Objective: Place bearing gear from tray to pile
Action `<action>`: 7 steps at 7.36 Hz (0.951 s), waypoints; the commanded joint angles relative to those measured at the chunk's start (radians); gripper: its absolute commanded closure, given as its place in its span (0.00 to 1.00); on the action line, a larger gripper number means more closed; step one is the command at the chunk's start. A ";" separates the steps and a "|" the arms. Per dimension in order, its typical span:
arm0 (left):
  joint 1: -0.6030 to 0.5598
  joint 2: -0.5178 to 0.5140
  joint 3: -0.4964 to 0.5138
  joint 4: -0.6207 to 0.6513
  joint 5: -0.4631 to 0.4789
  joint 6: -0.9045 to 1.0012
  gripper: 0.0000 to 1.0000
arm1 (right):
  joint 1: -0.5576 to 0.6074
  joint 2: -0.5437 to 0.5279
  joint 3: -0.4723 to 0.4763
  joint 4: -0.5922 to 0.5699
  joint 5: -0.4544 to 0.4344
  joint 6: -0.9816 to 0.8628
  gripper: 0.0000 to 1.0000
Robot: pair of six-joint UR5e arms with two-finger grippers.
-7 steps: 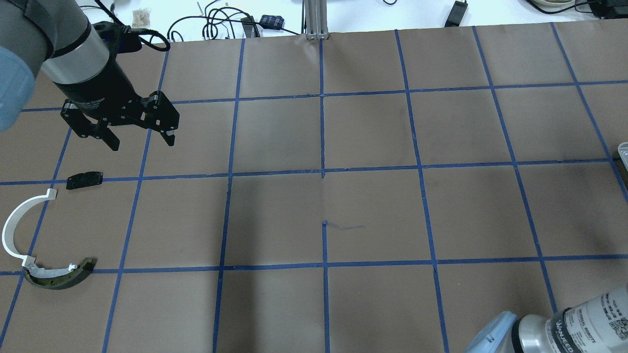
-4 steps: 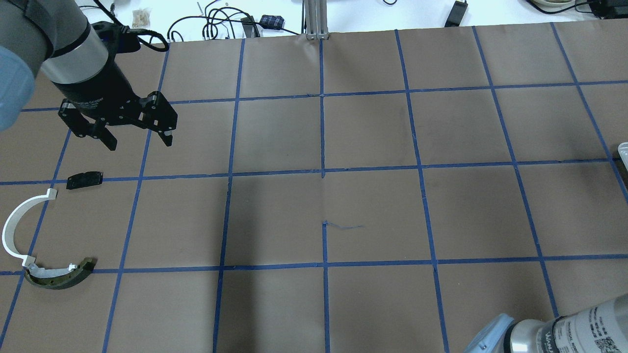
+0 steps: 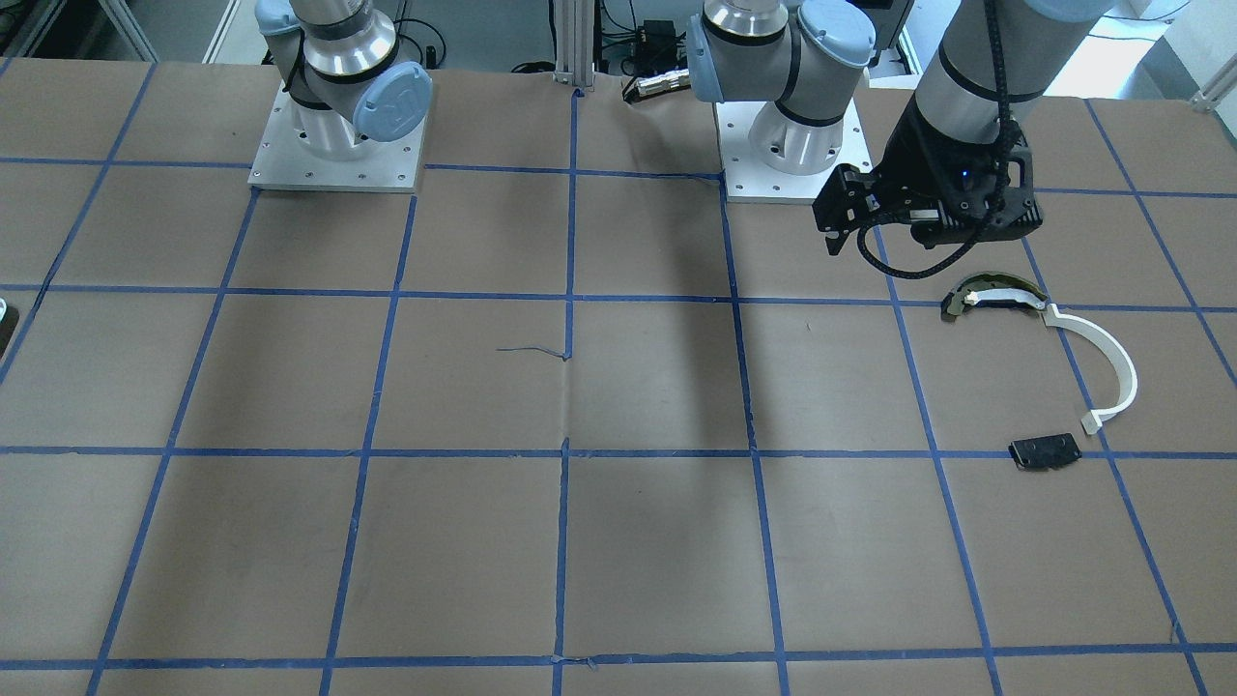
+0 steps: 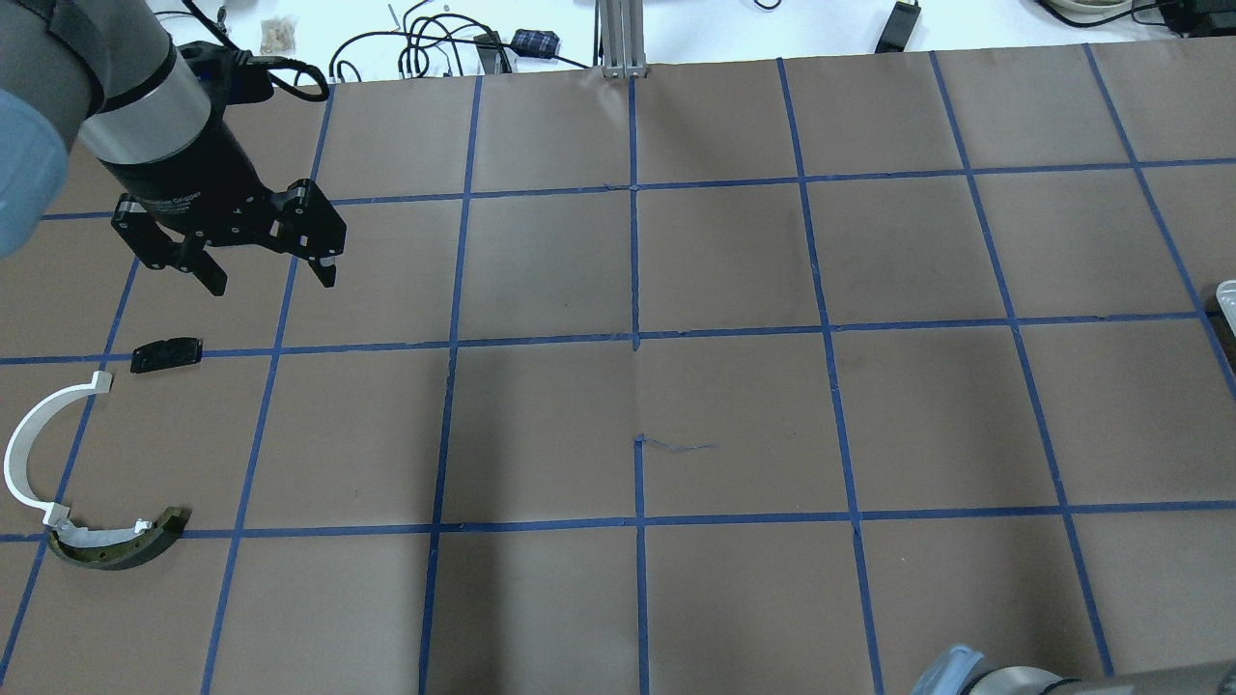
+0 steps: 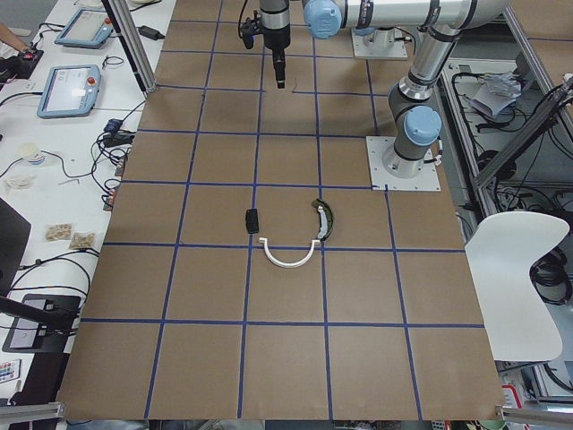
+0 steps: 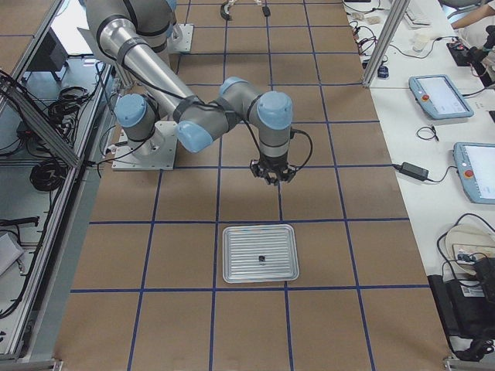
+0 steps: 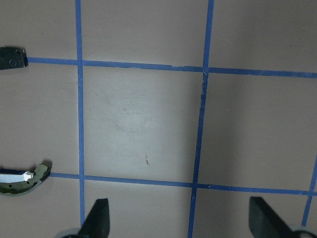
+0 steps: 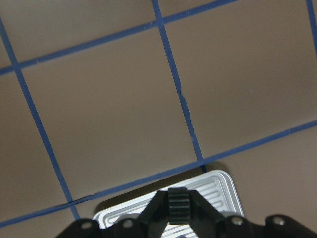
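My right gripper [image 8: 179, 212] is shut on a small black ribbed bearing gear [image 8: 179, 200]. It hangs above the table just past the corner of the silver tray [image 8: 220, 191]. In the exterior right view the gripper [image 6: 272, 177] is one square beyond the tray [image 6: 236, 267]. The pile lies near the left arm: a white half-circle strip [image 4: 37, 454], a curved black-and-cream piece [image 4: 116, 546] and a black plate [image 4: 166, 354]. My left gripper [image 4: 263, 275] is open and empty, above the table beyond the plate.
A small dark bit [image 6: 262, 257] lies in the tray. The tray's edge shows at the overhead view's right border [image 4: 1227, 293]. Cables and a metal post [image 4: 621, 39] stand along the far edge. Both arm bases [image 3: 336, 145] sit on the robot's side.
The right arm has slid down, almost out of the overhead view. The left gripper has drifted slightly left and stays open.
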 commanded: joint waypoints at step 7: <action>0.003 -0.002 0.000 0.002 -0.013 0.000 0.00 | 0.638 -0.085 0.002 0.139 0.007 1.116 0.72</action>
